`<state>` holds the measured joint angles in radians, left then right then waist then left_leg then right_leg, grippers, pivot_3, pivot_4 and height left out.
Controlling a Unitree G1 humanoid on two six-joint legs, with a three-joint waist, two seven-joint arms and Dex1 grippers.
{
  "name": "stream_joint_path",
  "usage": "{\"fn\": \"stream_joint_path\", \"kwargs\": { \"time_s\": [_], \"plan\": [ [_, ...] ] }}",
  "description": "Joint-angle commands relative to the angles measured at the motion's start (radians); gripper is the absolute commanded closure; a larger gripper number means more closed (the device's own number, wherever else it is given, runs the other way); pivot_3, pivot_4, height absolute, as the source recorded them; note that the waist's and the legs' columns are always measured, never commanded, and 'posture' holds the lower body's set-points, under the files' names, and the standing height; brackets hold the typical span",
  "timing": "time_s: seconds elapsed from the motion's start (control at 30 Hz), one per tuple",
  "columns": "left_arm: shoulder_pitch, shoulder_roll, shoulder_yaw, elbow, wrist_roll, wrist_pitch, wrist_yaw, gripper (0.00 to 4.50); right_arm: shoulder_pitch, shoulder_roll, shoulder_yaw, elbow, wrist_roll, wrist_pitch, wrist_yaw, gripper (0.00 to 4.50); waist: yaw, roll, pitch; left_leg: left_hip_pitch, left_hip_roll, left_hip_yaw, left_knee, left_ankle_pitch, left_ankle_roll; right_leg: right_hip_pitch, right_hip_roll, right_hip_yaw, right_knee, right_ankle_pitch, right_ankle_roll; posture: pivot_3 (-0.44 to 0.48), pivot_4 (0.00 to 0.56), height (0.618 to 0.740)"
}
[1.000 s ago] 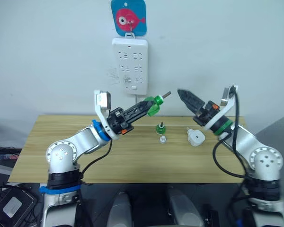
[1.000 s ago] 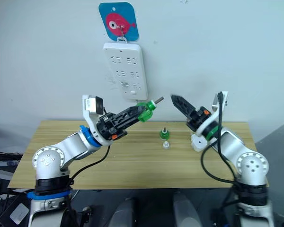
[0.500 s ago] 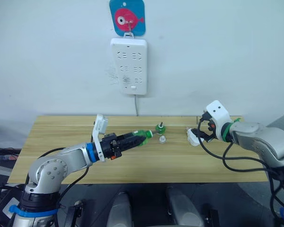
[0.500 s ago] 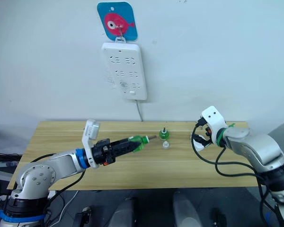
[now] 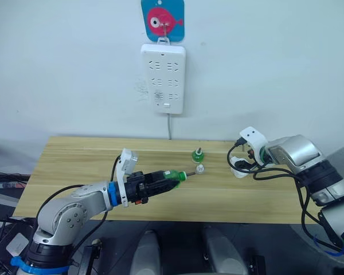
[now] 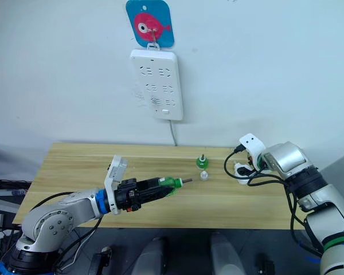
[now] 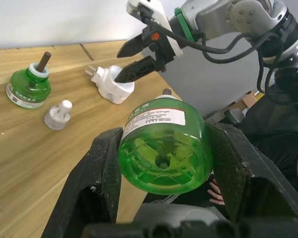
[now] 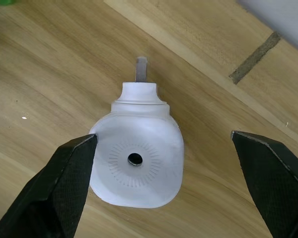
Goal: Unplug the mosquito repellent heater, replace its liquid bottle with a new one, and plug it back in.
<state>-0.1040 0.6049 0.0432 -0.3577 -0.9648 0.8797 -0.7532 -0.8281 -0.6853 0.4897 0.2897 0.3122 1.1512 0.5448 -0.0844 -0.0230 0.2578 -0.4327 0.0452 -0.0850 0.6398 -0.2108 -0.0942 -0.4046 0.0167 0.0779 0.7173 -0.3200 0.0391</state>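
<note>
Head views: our left gripper (image 5: 171,177) holds a green bottle (image 5: 173,175) low over the table (image 5: 74,154), wick pointing toward the centre. A second green bottle (image 5: 198,154) stands upright further back, a small clear cap (image 5: 199,168) just in front of it. The power strip (image 5: 163,78) hangs on the wall, nothing plugged in.

Left wrist view: both fingers (image 7: 102,168) pinch the bottle's sides, base toward the camera – a firm hold.

Right wrist view: our right gripper (image 8: 161,168) hangs straight above the heater (image 8: 138,161), which lies loose on the wood, prongs away. Its jaws are spread wide, one finger on each side, neither touching.

Risks, as we judge them – closing off-centre could skate the rounded heater sideways; a tilted bottle could miss the hole or drip
</note>
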Motion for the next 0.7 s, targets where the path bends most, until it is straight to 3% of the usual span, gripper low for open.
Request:
{"fn": "stream_joint_path", "kwargs": {
  "time_s": [0.03, 0.7],
  "plan": [
    [0.011, -0.006, 0.002, -0.053, 0.002, -0.018, -0.012, 2.17, 0.002, 0.019, 0.001, 0.048, -0.049, 0.005, 0.025, 0.00, 0.000, 0.000, 0.000, 0.000, 0.000, 0.000, 0.000, 0.000, 0.000, 0.000, 0.000, 0.000, 0.000, 0.000, 0.000, -0.082, 0.250, 0.725],
    [0.005, -0.002, 0.004, -0.043, 0.027, -0.023, -0.041, 2.17, 0.009, 0.010, -0.063, 0.026, -0.149, 0.000, 0.136, 0.00, 0.000, 0.000, 0.000, 0.000, 0.000, 0.000, 0.000, 0.000, 0.000, 0.000, 0.000, -0.001, 0.000, 0.000, 0.000, -0.100, 0.229, 0.725]
  ]
}}
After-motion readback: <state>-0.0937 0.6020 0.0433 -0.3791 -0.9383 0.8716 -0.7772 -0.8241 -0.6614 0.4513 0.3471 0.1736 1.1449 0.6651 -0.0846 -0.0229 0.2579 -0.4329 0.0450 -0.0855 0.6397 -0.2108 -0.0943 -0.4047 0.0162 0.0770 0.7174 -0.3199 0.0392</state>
